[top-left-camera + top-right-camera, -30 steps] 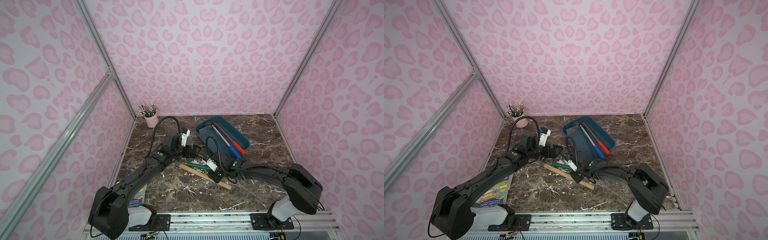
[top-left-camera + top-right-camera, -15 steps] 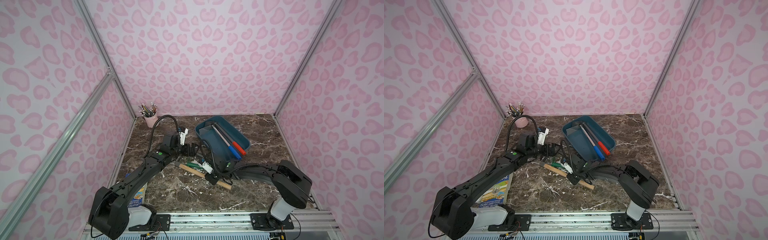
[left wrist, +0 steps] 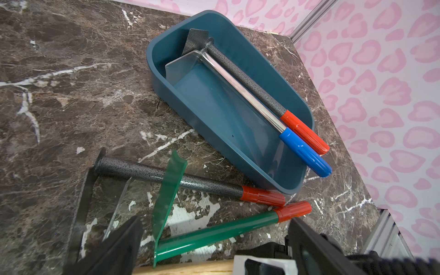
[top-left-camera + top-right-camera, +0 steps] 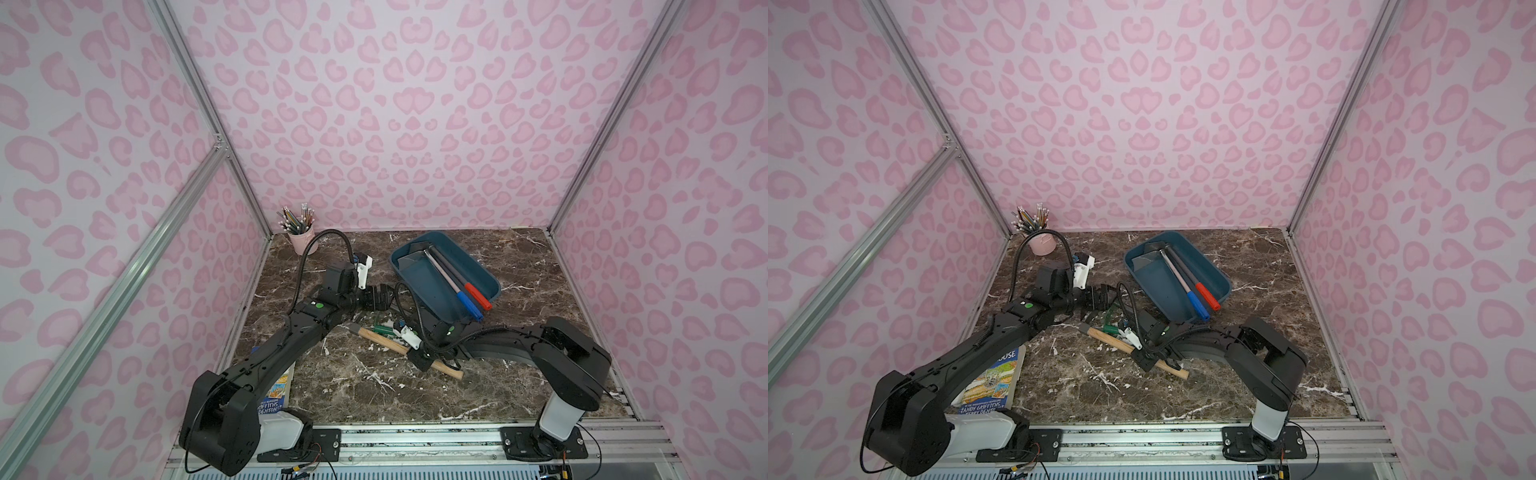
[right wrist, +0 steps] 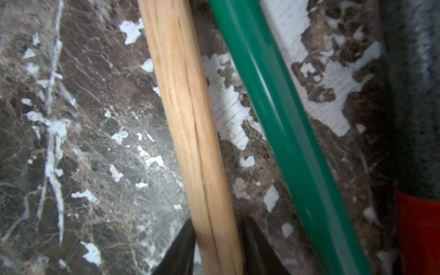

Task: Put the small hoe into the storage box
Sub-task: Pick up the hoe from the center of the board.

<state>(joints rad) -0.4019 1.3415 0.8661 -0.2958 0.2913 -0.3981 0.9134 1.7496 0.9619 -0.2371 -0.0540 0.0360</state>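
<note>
1. The storage box (image 3: 209,102) sits toward the back of the marble table (image 4: 374,386), so I'll place everything else by it.
2. The small hoe (image 3: 166,177) is not inside. It lies flat on the marble just outside the box's long wall on the left arm's side. Its red grip is close by the box's corner and its dark blade is at the end away from the box.
3. Two tools lie side by side in the box: a chrome-shafted tool (image 3: 240,90) with a blue grip and a dark grey look-alike (image 3: 245,78) with a red grip. Both grips poke out over the box's short wall.
4. A green-shafted tool (image 3: 219,232) lies a little further from the box than the hoe. From the left wrist view, its green blade crosses the hoe's shaft.
5. Further out again lies the hammer (image 4: 382,338), with its wooden handle on the marble.
6. The right gripper (image 5: 217,235) has narrowed onto that handle, with a black finger against each side. It sits low over the table in front of the box.
7. The left gripper (image 3: 215,221) hovers beside the box's long wall, above the hoe and the green tool. Its jaws are spread wide and it carries nothing.
8. A pink pencil cup (image 4: 305,243) stands well apart from the box, in the back corner on the left arm's side.
9. A book (image 4: 992,382) lies far from the box, under the left arm.
</note>
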